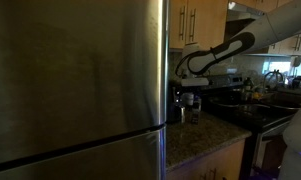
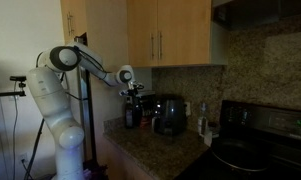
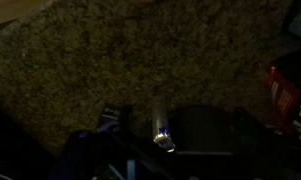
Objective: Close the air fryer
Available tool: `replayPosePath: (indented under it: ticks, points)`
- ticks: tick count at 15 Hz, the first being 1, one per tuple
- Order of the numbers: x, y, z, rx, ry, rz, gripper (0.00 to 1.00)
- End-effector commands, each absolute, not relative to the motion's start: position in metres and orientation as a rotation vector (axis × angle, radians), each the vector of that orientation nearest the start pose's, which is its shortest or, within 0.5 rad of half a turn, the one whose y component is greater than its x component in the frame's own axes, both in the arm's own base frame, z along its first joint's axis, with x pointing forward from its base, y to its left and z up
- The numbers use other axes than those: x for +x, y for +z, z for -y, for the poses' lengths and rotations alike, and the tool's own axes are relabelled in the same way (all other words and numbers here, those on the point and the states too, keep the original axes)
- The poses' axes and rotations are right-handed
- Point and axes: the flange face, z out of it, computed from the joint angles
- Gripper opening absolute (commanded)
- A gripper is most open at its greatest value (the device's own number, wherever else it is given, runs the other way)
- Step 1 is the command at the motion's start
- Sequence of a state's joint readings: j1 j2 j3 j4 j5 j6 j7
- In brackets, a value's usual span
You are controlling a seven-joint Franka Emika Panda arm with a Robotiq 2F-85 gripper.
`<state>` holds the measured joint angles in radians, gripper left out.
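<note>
The air fryer [image 2: 170, 115] is a small black appliance with shiny trim, standing on the granite counter [image 2: 155, 148] against the backsplash. My gripper [image 2: 132, 98] hangs just left of it at about its top height, close to its side. In an exterior view the gripper [image 1: 187, 98] shows beside the fridge edge, and the air fryer is mostly hidden there. The wrist view is very dark. It shows a rounded black shape, likely the air fryer [image 3: 205, 130], and its silver handle in front of it. My jaws are fully open.
A large brushed-steel fridge [image 1: 75, 80] fills the near side. A black stovetop [image 2: 252, 150] lies beyond the air fryer. Wooden cabinets [image 2: 160, 35] hang above. A dark object [image 2: 129, 117] stands under the gripper. Something red [image 3: 290, 95] shows in the wrist view.
</note>
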<state>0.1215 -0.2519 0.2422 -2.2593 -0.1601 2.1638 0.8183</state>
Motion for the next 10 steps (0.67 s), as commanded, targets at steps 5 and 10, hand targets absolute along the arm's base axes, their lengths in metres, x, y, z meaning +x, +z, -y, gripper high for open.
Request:
replayPosePath:
  ticks: [5,10]
  points:
    - [0.4536,0.4748,-0.177,-3.099,-0.351,-0.74,1.0]
    - [0.4545,0.4708,-0.1798,-3.109,-0.459,-0.684,1.0]
